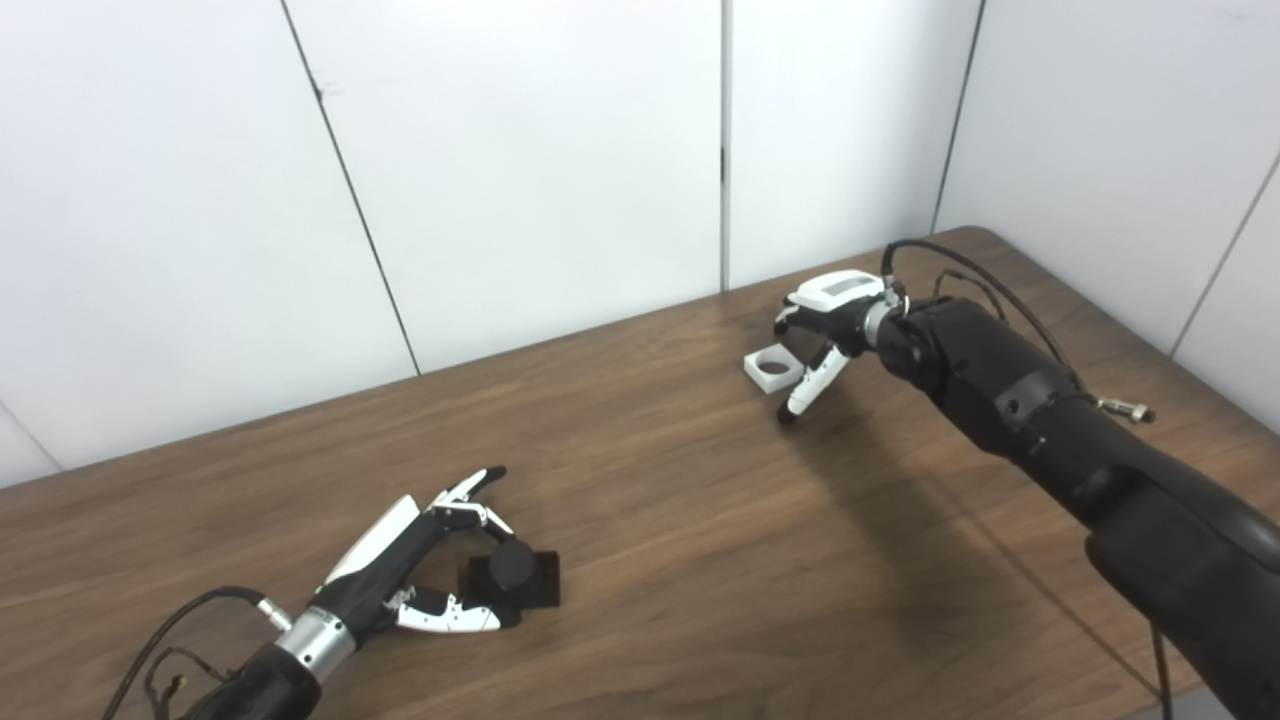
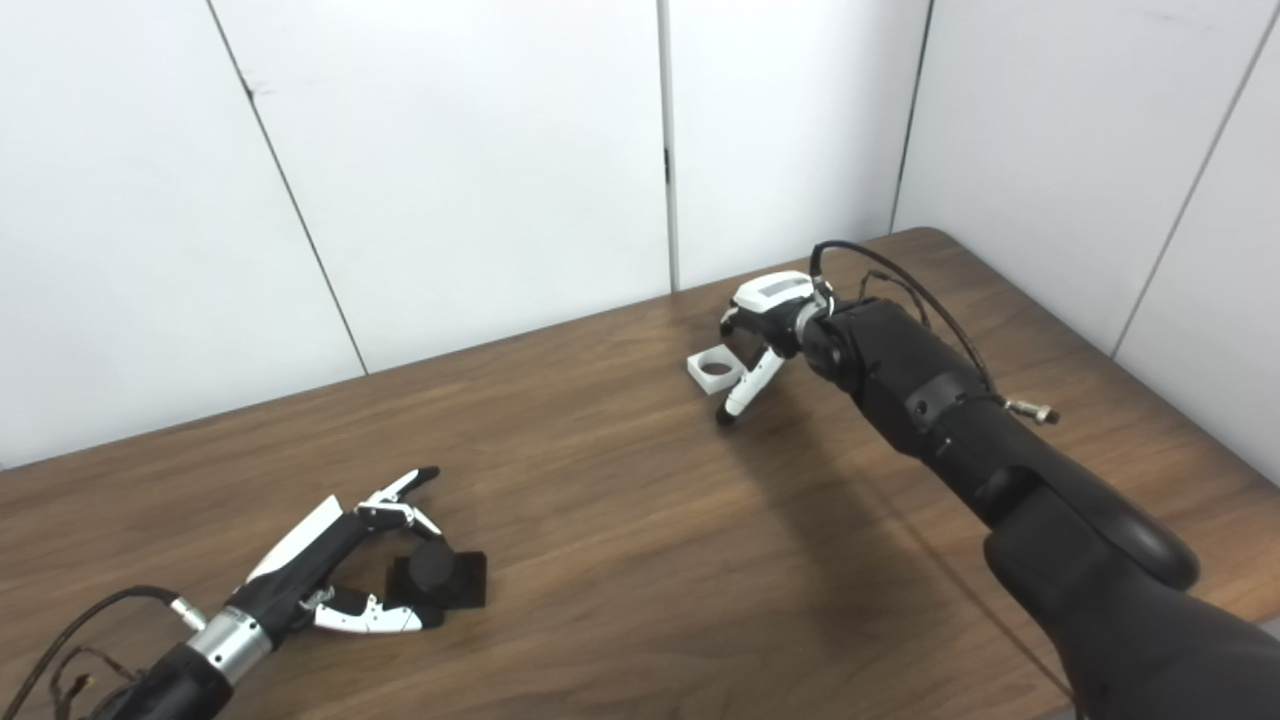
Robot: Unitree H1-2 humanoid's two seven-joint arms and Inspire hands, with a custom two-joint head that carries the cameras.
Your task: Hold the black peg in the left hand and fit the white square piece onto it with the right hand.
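Fingers of the left hand (image 1: pixel 430 560) bracket the black peg (image 1: pixel 515 572); the right hand (image 1: pixel 825 330), spread, hovers by the white square piece (image 1: pixel 774 369). No writing is legible.

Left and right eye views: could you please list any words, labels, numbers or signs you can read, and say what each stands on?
None: no legible text appears in either view.
The right robot hand has a pale grey panel on its back; any marking on it is too blurred to read.
The black peg, the white square piece, the left robot hand and the table show no lettering.
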